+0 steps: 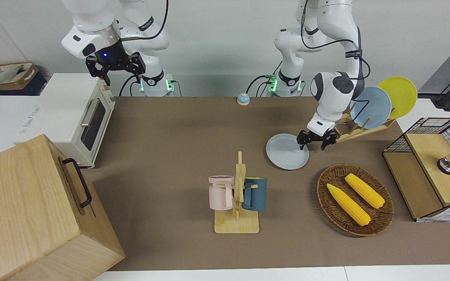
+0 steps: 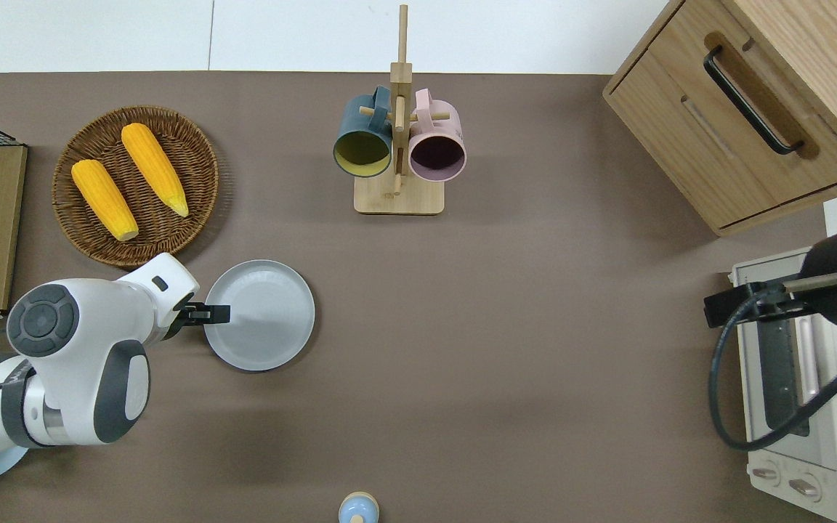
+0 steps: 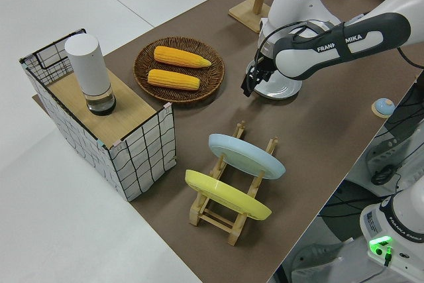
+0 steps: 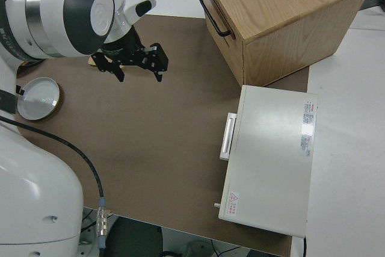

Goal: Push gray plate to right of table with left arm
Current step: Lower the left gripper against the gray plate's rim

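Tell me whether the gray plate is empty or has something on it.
Empty: the gray plate shows bare inside, with only the left gripper over its rim.

Two corn cobs (image 1: 354,198) lie in a wicker basket (image 1: 381,222). Pink mug (image 1: 220,192) and blue mug (image 1: 255,194) hang on a wooden stand (image 1: 237,225). Toaster oven (image 1: 68,117) sits beside a wooden cabinet (image 1: 25,210).

I see a smooth, lightly glossy gray plate (image 2: 262,316) on the matt brown table (image 2: 506,363). The basket (image 2: 139,145) is rough woven wicker, the mug stand (image 2: 398,192) pale bare wood, my left arm (image 2: 84,356) glossy white plastic.
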